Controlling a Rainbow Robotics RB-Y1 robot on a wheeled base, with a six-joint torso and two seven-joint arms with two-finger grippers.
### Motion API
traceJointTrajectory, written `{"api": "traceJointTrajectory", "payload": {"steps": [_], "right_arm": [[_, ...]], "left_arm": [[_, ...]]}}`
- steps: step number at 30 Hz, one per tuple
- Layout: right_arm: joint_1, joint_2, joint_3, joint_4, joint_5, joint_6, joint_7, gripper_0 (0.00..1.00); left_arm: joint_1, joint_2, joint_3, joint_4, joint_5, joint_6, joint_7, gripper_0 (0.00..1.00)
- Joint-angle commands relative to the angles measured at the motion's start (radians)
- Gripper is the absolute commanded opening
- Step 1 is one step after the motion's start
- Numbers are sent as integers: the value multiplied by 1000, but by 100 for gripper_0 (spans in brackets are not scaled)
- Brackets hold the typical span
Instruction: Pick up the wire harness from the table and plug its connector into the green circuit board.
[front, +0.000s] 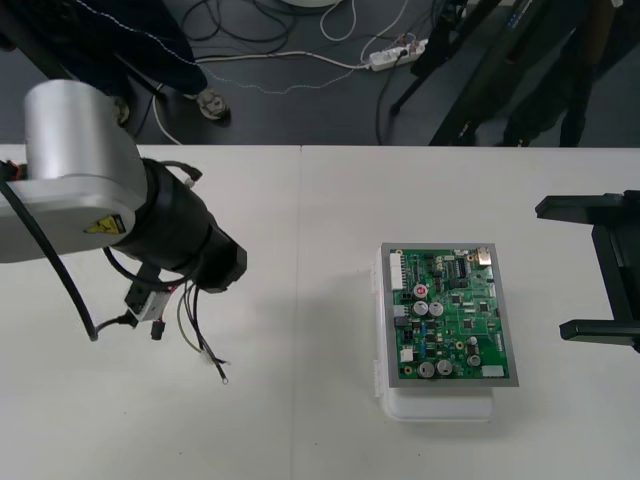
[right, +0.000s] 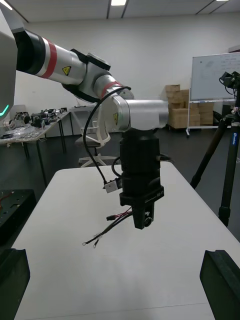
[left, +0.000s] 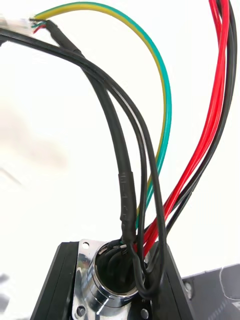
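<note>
Closest to the robot, the white plastic base (front: 440, 408) sits on the plain light table (front: 300, 440), at about four o'clock from the table's middle. The flat green circuit board (front: 452, 318), dotted with many small parts, lies on top of the base. At nine o'clock from the board, and well apart from it, is the small wire harness (front: 195, 325) made of thin red, black and green wires. The left gripper (right: 144, 224) points down over the table and holds the harness by one end. Its two black fingers (left: 60, 285) press on both sides of the round shiny metal socket (left: 112, 280) with its flat flange, and the wires come out of the middle of the socket. From the gripper, the loose wires hang toward five o'clock, and their thin tips are low by the table. I cannot tell if the tips touch it. A small dark plug (front: 157, 330) hangs on the seven o'clock side of the gripper, away from the board. At three o'clock from the board, by the table's edge, the right gripper (front: 553, 268) waits with its two black fingers (front: 585, 207) spread far apart and nothing between them. Past the table's far edge, at twelve o'clock, is the dark floor (front: 300, 110), where a white power strip (front: 397, 53) lies.
</note>
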Motion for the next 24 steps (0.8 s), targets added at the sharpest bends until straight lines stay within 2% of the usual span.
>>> {"api": "traceJointTrajectory", "payload": {"steps": [1, 9, 14, 20, 24], "right_arm": [[-5, 10, 11, -20, -16, -6, -5, 100], [-5, 10, 11, -20, -16, -6, -5, 100], [-5, 10, 11, -20, -16, -6, -5, 100], [-5, 10, 11, -20, -16, -6, -5, 100], [-5, 10, 11, -20, -16, -6, -5, 100]], "left_arm": [[144, 54, 277, -60, 84, -170, -67, 0], [363, 5, 642, -95, 136, -291, -33, 0], [503, -58, 892, -155, 164, -398, 74, 0], [612, -150, 1120, -233, 190, -524, 229, 0], [652, -207, 1224, -247, 210, -533, 309, 0]]}}
